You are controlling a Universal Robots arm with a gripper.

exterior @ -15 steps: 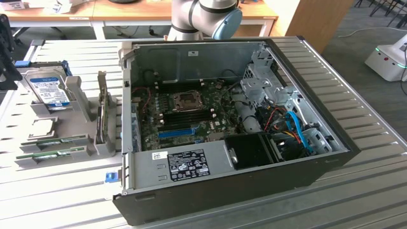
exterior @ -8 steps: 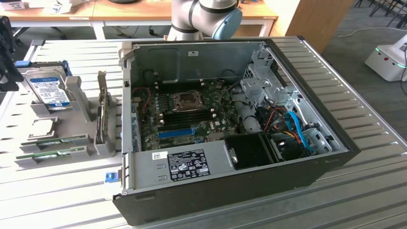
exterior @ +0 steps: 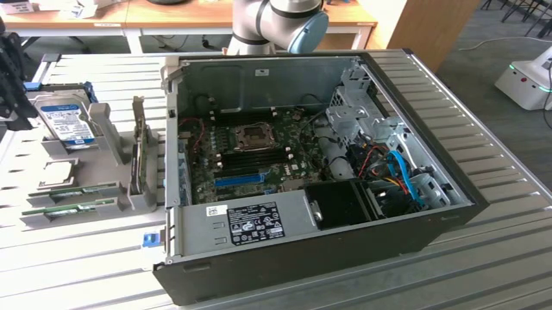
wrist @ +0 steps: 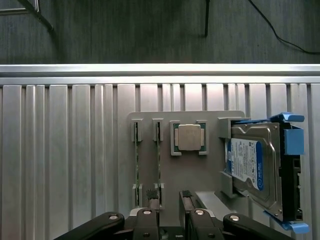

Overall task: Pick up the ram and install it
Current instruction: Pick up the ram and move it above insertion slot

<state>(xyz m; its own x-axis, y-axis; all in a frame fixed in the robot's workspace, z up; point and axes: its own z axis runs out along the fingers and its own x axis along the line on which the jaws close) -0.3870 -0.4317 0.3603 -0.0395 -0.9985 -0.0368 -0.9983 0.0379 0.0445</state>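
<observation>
We see the gripper [wrist: 169, 194] released, its two black fingers [wrist: 151, 192] spread with a clear gap between them and nothing held. It hangs above the grey holder plate [wrist: 200, 172], which lies on the ribbed metal table [wrist: 65, 150]. The ram [wrist: 157, 160] stands on edge in its slot on that plate, just beside the processor chip [wrist: 189, 137], and its near end lies close to one fingertip, though we cannot tell whether they touch. A second green stick [wrist: 136, 160] sits parallel in the neighbouring slot, a little apart from the first. On the other side of the chip, a silver hard drive [wrist: 252, 162] with a blue label leans in a blue-edged bracket. In the exterior view we find the ram [exterior: 76, 190] on the plate at the exterior view's left, well apart from the open computer case [exterior: 293, 258]. The case lies on its side with the motherboard [exterior: 258, 155] facing up.
</observation>
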